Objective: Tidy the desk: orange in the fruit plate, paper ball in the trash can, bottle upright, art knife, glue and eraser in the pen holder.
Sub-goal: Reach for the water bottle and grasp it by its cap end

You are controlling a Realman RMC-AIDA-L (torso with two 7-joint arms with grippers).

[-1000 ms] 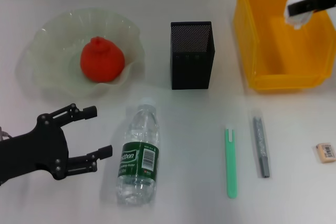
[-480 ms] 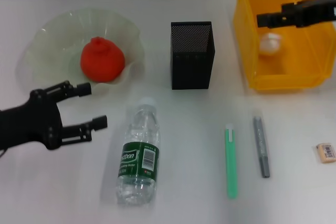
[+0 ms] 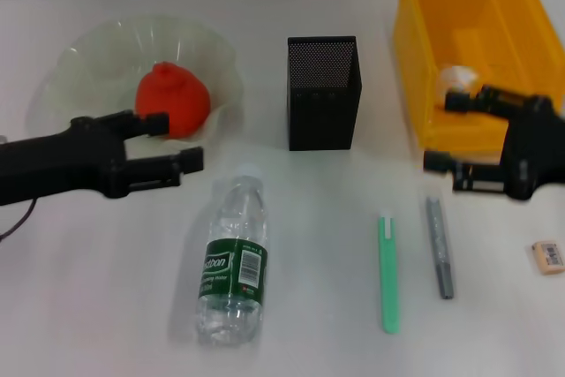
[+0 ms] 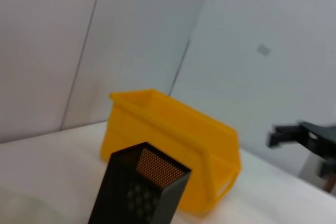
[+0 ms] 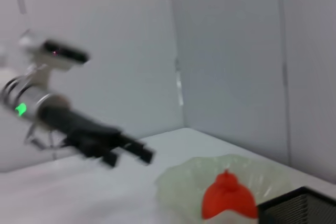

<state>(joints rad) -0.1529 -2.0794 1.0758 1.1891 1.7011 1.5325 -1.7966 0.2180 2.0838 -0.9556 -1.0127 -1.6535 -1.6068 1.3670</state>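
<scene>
Since a second ago the right end effector (image 3: 452, 132) has been drawn back out of the trash can (image 3: 415, 59) and brought in front of its near wall, and the paper ball (image 3: 455, 77), then held up over the can, now lies inside it against that wall. The left end effector (image 3: 177, 140) has been swung up and across from beside the bottle (image 3: 232, 258), so that it now hangs beyond the bottle's cap.

Both end effectors are seen spread wide, and nothing is gripped by either. The right one is probably kept open because its load has been dropped; it is placed just beyond the grey art knife (image 3: 440, 246), which looks like a likely next pick. The left one is held open between the bottle and the fruit plate (image 3: 88, 50), one finger crossing the plate's near rim, presumably ready for the bottle to be stood up.

The bottle is left on its side on the bench (image 3: 106, 306), cap pointing away from the robot, nearer than the pen holder (image 3: 322, 93). It is made of clear ribbed plastic, with a dark green label, a white barcode panel and a white cap. The orange (image 3: 172, 99) is already seated in the plate. The green glue stick (image 3: 387, 271) and the eraser (image 3: 547, 255) remain on the bench beyond the bottle's right side.
</scene>
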